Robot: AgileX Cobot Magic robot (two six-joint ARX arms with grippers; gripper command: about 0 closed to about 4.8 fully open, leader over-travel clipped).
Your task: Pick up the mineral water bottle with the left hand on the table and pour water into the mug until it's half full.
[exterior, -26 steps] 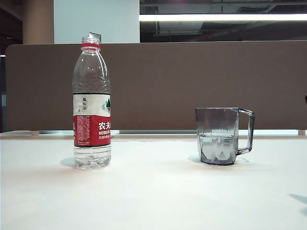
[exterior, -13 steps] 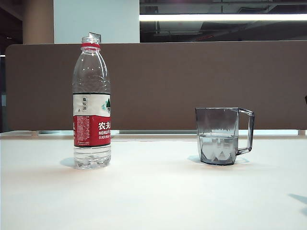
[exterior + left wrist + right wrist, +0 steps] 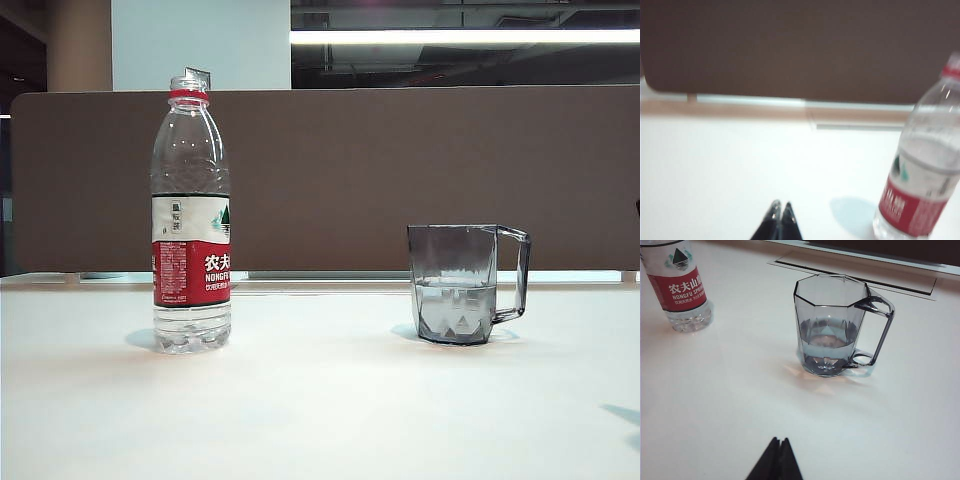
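Both sets of jaws were pressed shut on nothing when I checked my feeds: the left gripper [image 3: 779, 207] sat low over the bare table [image 3: 320, 410], apart from the mineral water bottle [image 3: 191, 210], and the right gripper [image 3: 778, 444] hung short of the mug [image 3: 460, 284]. Neither arm showed in my exterior view. There the bottle stood upright and uncapped on the left, a little water in its base, well apart from the mug on the right, which held water to roughly half, its handle turned away from the bottle.
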